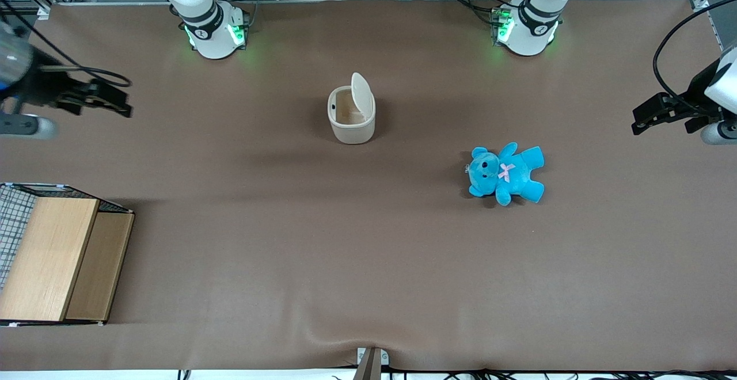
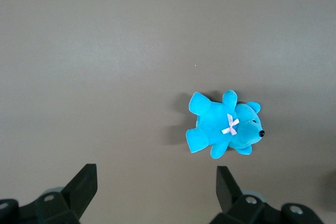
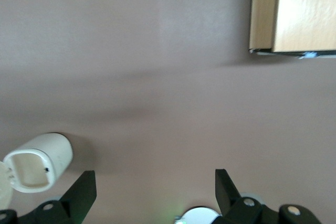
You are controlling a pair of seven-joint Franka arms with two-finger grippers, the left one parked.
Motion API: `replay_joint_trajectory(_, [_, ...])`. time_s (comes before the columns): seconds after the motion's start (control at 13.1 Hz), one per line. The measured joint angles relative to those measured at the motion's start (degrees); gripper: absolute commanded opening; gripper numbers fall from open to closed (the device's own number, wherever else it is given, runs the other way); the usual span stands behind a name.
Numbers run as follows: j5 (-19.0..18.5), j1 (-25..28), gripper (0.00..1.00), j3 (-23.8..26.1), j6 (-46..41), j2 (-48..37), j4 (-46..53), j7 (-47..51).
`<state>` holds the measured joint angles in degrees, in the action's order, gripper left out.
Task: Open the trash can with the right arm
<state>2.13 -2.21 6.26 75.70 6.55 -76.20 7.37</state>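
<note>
White right arm (image 1: 196, 6), black hand (image 1: 109, 99)

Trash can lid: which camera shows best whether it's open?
Front view: the trash can shows whole, lid tipped up, inside exposed. Right wrist view catches it partly, mouth visible. Left wrist view lacks it. The open gripper is well away.

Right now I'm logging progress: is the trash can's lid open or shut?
Open: the trash can lid stands tilted up, its inside showing. The claw is open, off toward the working arm's end.
</note>
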Motion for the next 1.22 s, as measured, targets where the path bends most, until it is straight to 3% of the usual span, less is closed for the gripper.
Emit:
replay_joint_trajectory(0.23, [0.0,-0.06,1.0,-4.81,-0.55,-0.69,-0.16,-5.31])
replay_joint_trajectory(0.69, [-0.01,0.01,1.0,-8.92,1.4,-1.95,-3.32,-12.05])
replay_joint_trajectory(1.22, [-2.64,0.43,1.0,-9.26,3.58,-1.95,-4.18,-13.1])
